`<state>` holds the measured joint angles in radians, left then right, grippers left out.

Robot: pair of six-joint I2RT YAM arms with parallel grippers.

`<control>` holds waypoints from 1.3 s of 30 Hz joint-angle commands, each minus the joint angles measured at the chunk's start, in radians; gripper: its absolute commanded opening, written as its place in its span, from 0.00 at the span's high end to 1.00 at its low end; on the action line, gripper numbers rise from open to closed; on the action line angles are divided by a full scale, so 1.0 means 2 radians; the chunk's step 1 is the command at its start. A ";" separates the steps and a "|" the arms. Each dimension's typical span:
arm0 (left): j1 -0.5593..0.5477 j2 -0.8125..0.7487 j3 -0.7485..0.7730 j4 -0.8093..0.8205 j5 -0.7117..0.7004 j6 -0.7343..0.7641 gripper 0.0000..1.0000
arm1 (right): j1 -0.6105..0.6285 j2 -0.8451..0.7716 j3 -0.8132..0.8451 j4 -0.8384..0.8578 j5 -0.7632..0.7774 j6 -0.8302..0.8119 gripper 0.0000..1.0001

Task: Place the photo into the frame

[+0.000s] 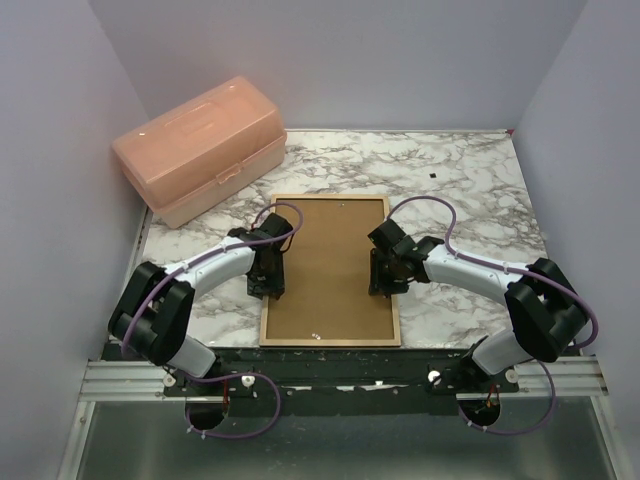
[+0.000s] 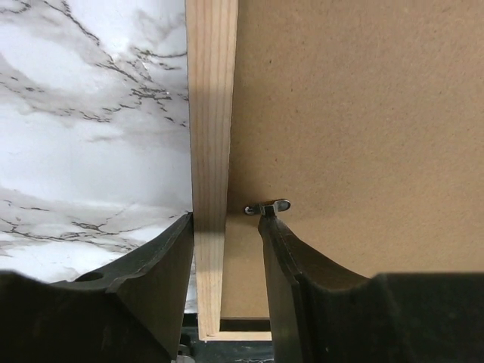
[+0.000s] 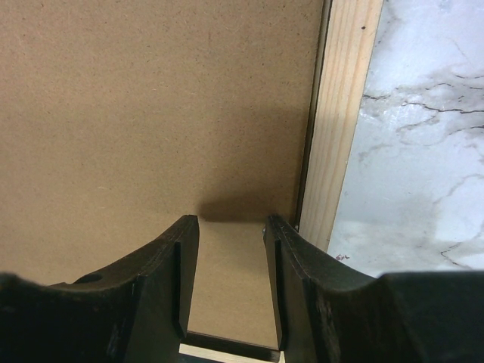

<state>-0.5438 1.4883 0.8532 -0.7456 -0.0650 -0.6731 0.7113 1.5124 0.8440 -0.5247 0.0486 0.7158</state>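
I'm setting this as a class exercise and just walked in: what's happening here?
Two arms work on a frame lying face down on the table, a brown board set in it. The left tool, open, straddles the left rail beside a small metal clip. The right tool, open, is down over the board by the right rail. No photo is visible.

Robot lab cell, plain walls [image 1: 60, 90], marble-look table [image 1: 470, 180], alu mounting rail [image 1: 120, 378]
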 commanded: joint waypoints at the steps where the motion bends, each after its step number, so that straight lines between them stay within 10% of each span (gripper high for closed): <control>1: 0.016 0.016 0.019 0.068 -0.037 0.001 0.58 | -0.001 0.034 -0.026 0.021 -0.017 0.003 0.53; 23: 0.046 0.023 0.019 0.083 -0.021 0.017 0.69 | -0.001 0.046 -0.026 0.027 -0.020 -0.003 0.53; 31: 0.046 0.006 -0.002 0.099 0.019 0.019 0.41 | -0.001 0.050 -0.026 0.029 -0.020 -0.004 0.53; 39: 0.036 -0.008 -0.012 0.085 0.030 0.021 0.46 | -0.001 0.050 -0.030 0.031 -0.035 -0.002 0.53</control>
<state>-0.4591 1.5082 0.8536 -0.5770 -0.0360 -0.6331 0.7048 1.5269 0.8455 -0.5163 0.0303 0.7055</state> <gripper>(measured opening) 0.567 0.469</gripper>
